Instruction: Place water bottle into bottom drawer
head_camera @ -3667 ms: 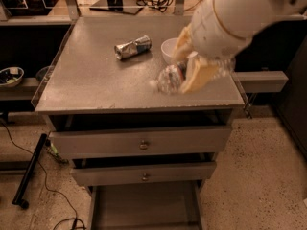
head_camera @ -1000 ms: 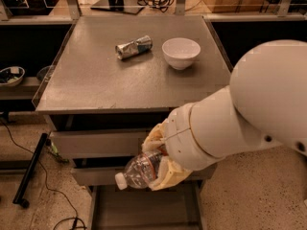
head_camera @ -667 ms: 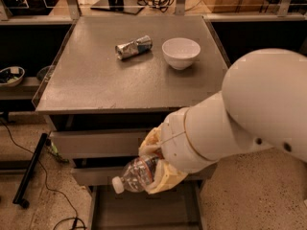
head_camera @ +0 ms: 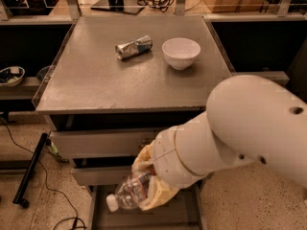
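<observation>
Below the worktop, over the open bottom drawer: gripper clamped across the body of the bottle, with the white cap end free and tilted down to the left. Thin clear plastic, probably light, easily dented and slick. A mid-body hold with modest squeeze suits it. Can and bowl sit apart on the worktop.

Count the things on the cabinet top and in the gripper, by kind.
Can: 1, on the cabinet top
Bowl: 1, on the cabinet top
Bottle: 1, in the gripper, low at the bottom drawer
Total: 3
</observation>
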`<state>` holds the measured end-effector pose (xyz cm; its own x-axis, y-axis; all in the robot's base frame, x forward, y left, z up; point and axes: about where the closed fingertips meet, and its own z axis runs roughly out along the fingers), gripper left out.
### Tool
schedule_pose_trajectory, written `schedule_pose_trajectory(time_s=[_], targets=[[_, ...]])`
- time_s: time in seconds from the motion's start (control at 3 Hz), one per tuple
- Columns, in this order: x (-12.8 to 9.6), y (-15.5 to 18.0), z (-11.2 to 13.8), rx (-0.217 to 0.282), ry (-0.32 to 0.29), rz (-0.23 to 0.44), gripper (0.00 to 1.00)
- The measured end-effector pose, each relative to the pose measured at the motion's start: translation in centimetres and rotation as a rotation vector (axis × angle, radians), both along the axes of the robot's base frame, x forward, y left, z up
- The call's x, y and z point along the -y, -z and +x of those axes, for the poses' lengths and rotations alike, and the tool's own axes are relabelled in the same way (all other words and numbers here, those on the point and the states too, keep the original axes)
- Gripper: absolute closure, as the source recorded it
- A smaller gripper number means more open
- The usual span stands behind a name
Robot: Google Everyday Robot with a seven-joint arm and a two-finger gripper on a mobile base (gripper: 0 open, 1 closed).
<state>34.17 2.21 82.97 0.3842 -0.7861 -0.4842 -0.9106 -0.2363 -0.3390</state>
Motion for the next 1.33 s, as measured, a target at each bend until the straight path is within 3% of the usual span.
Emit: schedule_pose_trajectory(time_s=[0.33,1.0,1.33], targets=[[-0.8,1.4,-1.2,-0.031,-0.034,0.0,1.0],[-1.2,2.2,-1.1,-0.047,-0.037,0.015,1.0],[-3.3,4.4,0.3,-0.052,-0.046,0.038,1.0]])
